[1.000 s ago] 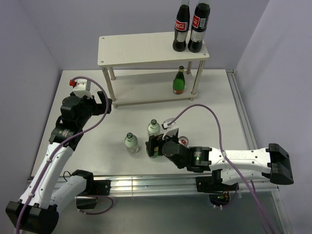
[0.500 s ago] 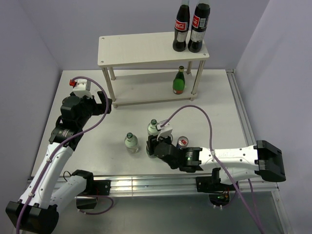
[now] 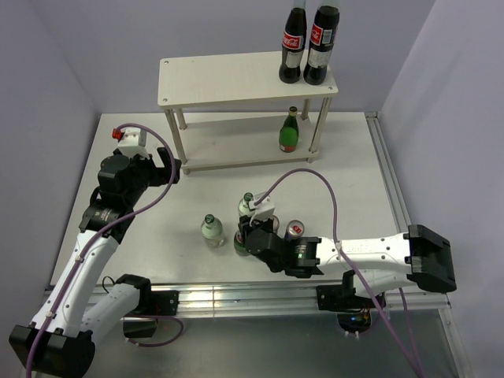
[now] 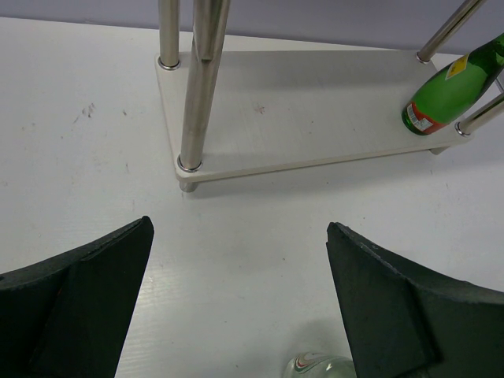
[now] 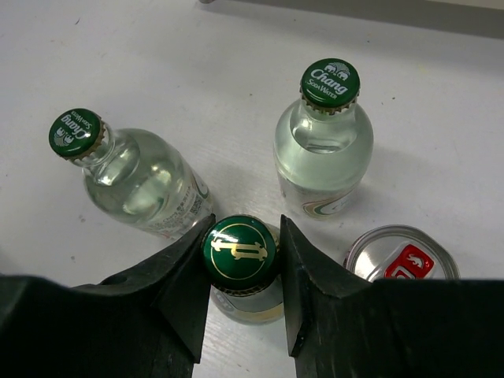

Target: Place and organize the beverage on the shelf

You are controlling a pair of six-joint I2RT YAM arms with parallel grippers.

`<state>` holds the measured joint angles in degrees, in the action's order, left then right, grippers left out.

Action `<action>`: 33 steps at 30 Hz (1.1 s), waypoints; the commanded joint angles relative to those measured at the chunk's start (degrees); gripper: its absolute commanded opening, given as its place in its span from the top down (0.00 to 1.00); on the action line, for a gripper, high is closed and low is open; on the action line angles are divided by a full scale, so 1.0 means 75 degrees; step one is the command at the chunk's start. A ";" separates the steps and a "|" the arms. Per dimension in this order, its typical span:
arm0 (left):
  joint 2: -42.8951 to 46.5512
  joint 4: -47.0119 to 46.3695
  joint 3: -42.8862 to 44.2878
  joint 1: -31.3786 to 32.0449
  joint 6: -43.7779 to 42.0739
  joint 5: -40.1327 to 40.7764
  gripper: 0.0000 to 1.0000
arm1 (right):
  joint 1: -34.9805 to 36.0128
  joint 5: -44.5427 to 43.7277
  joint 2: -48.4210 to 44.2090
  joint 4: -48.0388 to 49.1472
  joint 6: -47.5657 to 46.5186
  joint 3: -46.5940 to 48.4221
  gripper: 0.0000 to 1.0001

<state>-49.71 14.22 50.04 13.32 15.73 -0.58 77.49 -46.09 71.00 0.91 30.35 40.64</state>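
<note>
My right end effector (image 5: 241, 272): clamped on dark green bottle (image 5: 239, 250) at the neck, near-centre of counter (image 3: 354, 181) | my left end effector (image 4: 240, 307): jaws wide, holding nothing.

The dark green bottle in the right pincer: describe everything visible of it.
The dark green bottle stands upright on the white table, seen from above. Its green crown cap bears a gold emblem; beneath show a dark glass neck and a pale band. The right pincer is shut on it, a finger pressed to each side of the cap. Close around it stand a clear bottle, a second clear bottle and a can; whether any touches it cannot be told.
</note>
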 commanded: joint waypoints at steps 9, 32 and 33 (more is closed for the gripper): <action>0.0007 -0.0290 0.0007 0.0028 -0.0105 -0.0005 0.01 | 0.0109 -0.0137 -0.0067 0.0020 -0.0109 0.0779 1.00; -0.0004 -0.0267 0.0019 0.0028 -0.0116 0.0042 0.01 | 0.0296 -0.0605 -0.1546 -0.1165 -0.2029 0.4142 1.00; -0.0004 -0.0278 0.0008 0.0028 -0.0116 0.0042 0.01 | 0.0262 -0.0675 -0.1475 -0.1001 -0.2437 0.4294 1.00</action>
<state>-49.74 14.22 50.02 13.32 15.73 -0.56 79.53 -46.28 60.60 -16.29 19.11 65.73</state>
